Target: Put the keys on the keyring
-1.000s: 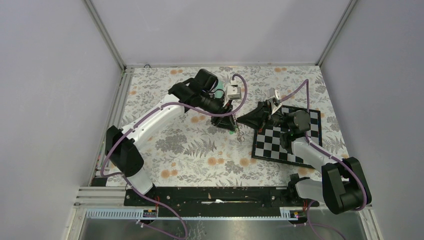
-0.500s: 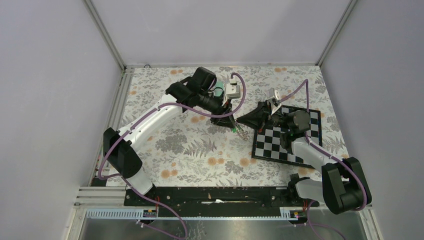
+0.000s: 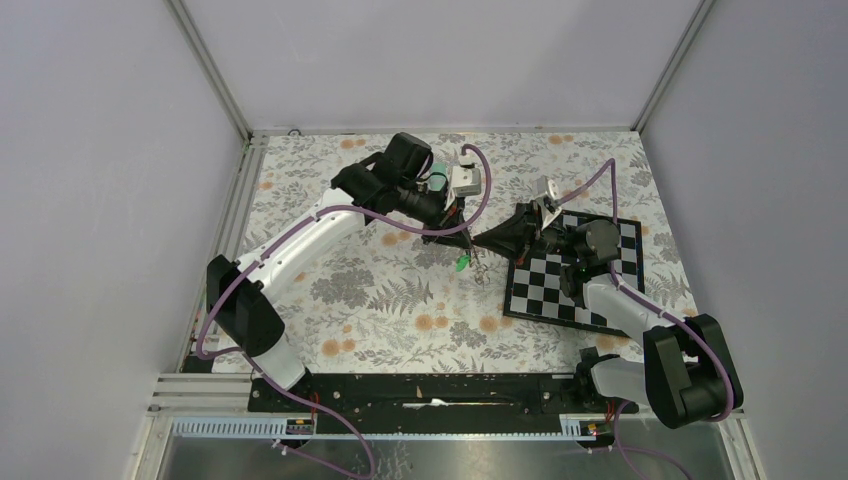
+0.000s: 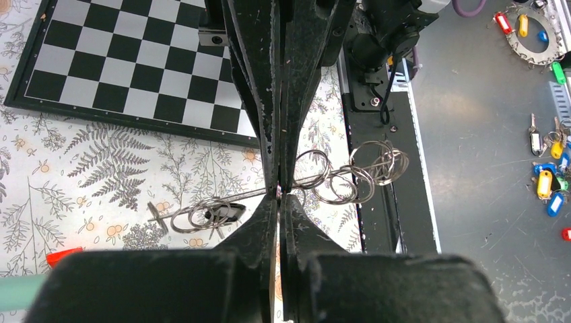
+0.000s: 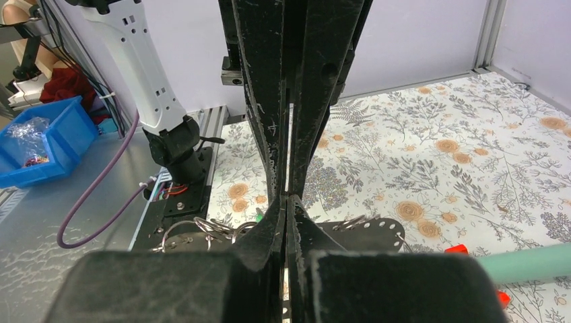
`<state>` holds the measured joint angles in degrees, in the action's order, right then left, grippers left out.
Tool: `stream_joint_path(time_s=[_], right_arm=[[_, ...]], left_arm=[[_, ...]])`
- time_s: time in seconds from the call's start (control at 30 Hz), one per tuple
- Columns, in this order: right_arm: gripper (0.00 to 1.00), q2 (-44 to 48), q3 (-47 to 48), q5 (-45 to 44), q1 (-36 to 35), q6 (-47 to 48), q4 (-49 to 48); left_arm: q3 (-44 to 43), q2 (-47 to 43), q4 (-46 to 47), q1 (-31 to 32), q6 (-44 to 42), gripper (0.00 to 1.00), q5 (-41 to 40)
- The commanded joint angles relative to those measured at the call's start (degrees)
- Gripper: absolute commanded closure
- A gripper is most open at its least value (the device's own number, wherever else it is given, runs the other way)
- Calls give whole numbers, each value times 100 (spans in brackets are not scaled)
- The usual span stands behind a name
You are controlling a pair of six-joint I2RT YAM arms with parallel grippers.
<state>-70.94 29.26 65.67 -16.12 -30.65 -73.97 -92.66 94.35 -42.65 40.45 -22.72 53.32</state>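
Jaws on my left gripper (image 4: 279, 205) are pressed together, meeting the right gripper (image 5: 288, 202) tip to tip near mid-table. I see a thin wire of the keyring (image 4: 337, 182) pinched right where they meet. The keyring is a flat metal plate with holes, with wire loops strung out on both sides of the tips, over the flowered cloth (image 3: 380, 300). The green key (image 3: 460, 264) hangs just below the tips, and the dark key (image 4: 225, 212) sits among the loops. The right gripper is also clamped on that wire. The chessboard (image 3: 570, 285) lies just to its right.
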Motion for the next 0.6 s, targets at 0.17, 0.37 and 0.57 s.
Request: stream_joint_path(time_s=[0.17, 0.37, 0.57], right_arm=[[100, 157, 68, 42, -20, 216, -189], [91, 200, 76, 192, 29, 750, 312], [69, 230, 126, 382, 30, 1281, 900]], left_arm=[[59, -304, 222, -28, -172, 100, -156], [-108, -414, 3, -15, -153, 100, -762], [-769, -145, -1072, 288, -586, 100, -1812]])
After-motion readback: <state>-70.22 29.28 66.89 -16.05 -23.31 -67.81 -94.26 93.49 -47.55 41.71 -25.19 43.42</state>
